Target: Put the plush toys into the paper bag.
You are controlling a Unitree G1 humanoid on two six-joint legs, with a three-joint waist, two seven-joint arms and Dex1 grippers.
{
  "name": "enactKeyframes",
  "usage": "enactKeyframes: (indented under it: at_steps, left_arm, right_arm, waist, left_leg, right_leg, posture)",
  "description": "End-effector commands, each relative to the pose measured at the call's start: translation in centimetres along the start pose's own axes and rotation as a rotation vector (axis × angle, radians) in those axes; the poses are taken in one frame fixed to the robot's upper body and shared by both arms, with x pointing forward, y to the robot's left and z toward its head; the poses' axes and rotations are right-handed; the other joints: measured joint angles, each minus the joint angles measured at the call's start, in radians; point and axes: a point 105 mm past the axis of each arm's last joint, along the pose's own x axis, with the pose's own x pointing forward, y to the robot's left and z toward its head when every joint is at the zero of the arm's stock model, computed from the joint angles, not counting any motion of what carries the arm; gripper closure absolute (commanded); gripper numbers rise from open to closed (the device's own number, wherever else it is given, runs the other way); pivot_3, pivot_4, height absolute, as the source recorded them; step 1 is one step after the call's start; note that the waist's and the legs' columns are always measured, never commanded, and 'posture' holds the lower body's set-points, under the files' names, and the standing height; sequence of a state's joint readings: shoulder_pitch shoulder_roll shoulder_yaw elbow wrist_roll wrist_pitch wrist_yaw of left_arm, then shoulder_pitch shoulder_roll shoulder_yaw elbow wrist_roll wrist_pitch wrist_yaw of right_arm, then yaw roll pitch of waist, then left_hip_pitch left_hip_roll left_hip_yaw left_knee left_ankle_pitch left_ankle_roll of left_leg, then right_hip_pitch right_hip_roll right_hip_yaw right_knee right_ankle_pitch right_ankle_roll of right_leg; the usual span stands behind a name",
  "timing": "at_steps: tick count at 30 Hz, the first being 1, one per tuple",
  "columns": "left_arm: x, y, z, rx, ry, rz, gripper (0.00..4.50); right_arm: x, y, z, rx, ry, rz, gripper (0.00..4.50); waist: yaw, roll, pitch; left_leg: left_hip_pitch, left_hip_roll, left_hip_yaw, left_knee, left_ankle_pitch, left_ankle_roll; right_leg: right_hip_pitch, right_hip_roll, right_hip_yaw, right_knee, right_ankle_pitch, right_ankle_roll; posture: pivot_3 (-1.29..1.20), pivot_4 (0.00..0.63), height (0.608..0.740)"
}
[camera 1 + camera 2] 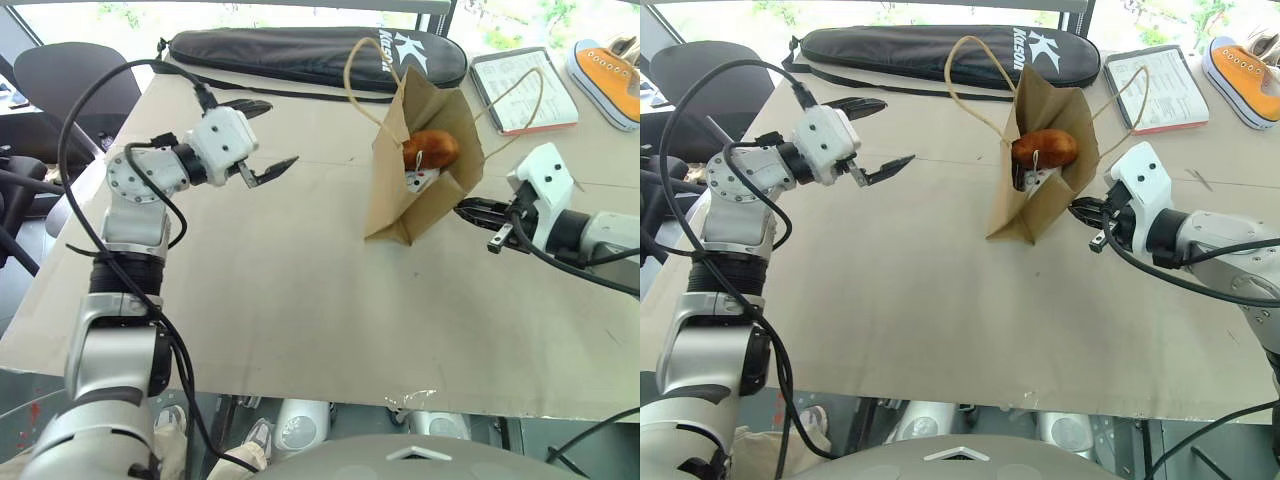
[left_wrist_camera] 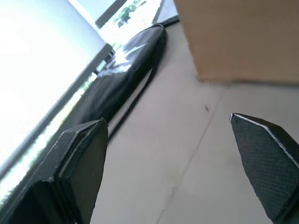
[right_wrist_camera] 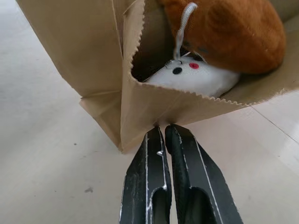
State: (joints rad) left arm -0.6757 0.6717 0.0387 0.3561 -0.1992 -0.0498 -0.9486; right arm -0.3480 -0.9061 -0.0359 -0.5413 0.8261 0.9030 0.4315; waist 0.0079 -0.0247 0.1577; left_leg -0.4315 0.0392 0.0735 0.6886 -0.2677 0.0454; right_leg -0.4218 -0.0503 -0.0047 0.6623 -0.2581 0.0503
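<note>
The brown paper bag rests tilted on the table, its mouth turned toward my right arm, and its twine handles loop upward. Both plush toys sit in the mouth: the orange-brown one on top, the white one under it with dark and red dots showing. My right gripper is shut, its fingertips at the bag's lower rim. I cannot tell whether they pinch the paper. My left gripper hangs open and empty above the table, well to the left of the bag.
A long black zippered case lies along the table's far edge behind the bag. A clipboard with papers and an orange-and-white sneaker sit at the far right. A dark chair stands beyond the table's left edge.
</note>
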Motion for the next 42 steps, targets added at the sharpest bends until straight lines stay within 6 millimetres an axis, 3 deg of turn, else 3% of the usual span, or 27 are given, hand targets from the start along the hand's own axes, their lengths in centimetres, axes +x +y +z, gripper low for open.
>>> enactKeyframes:
  at_steps: [1,3,8,14,19,29,42]
  left_arm:
    - [-1.6,-5.5,2.0,-0.389,-0.071,-0.299,0.00]
    - [-1.8,-7.4,2.6,-0.419,-0.061,-0.352,0.00]
    - [-0.9,-8.7,4.9,-0.485,-0.135,-0.353,0.00]
    - [-0.3,-10.4,5.6,-0.532,-0.159,-0.369,0.00]
    - [0.4,-10.4,5.7,-0.527,-0.201,-0.275,0.00]
    - [1.0,-10.7,6.1,-0.250,-0.213,-0.106,0.00]
    - [2.6,-12.0,5.0,-0.213,-0.109,0.097,0.00]
  right_arm:
    - [0.1,-0.4,0.9,-0.052,-0.031,-0.024,4.47]
    - [0.2,-0.4,0.9,-0.053,-0.037,-0.021,4.47]
    - [1.0,0.1,1.0,-0.054,-0.058,0.007,4.47]
    - [2.5,1.5,1.9,-0.061,-0.096,0.069,4.47]
    - [4.7,3.8,3.3,-0.050,-0.163,0.145,4.47]
    - [8.0,7.2,5.2,-0.003,-0.252,0.201,4.47]
    - [8.1,7.0,3.8,0.063,-0.188,0.224,4.47]
  waist:
    - [-0.014,0.000,0.000]
    - [-0.020,0.000,0.000]
    - [-0.008,0.000,0.000]
    - [-0.013,0.000,0.000]
    - [-0.014,0.000,0.000]
    - [-0.010,0.001,0.000]
    - [-0.011,0.001,-0.001]
  left_leg:
    - [0.000,0.000,0.000,0.000,0.000,0.000]
    - [0.000,0.001,-0.001,-0.001,0.000,0.000]
    - [0.003,0.000,-0.003,0.000,0.000,-0.001]
    - [0.006,0.000,-0.002,0.000,0.000,-0.001]
    - [0.006,0.000,-0.002,0.000,0.000,-0.001]
    - [0.005,-0.001,-0.002,0.000,0.000,-0.001]
    - [0.006,-0.001,-0.002,-0.001,0.000,-0.001]
  right_leg:
    - [0.000,0.000,0.000,0.000,0.000,0.000]
    - [0.000,-0.001,0.000,0.000,0.000,0.000]
    - [0.003,0.000,-0.002,0.001,0.000,0.000]
    - [0.006,0.001,0.000,0.001,0.000,0.000]
    - [0.006,0.001,0.000,0.001,0.000,0.000]
    - [0.005,0.000,0.000,0.001,0.000,0.000]
    - [0.005,0.000,-0.001,0.001,0.000,0.000]
  posture:
    - [0.00,0.150,0.740]
    - [0.00,0.150,0.740]
    - [0.00,0.150,0.740]
    - [0.00,0.150,0.740]
    - [0.00,0.150,0.740]
    - [0.00,0.150,0.740]
    - [0.00,0.150,0.740]
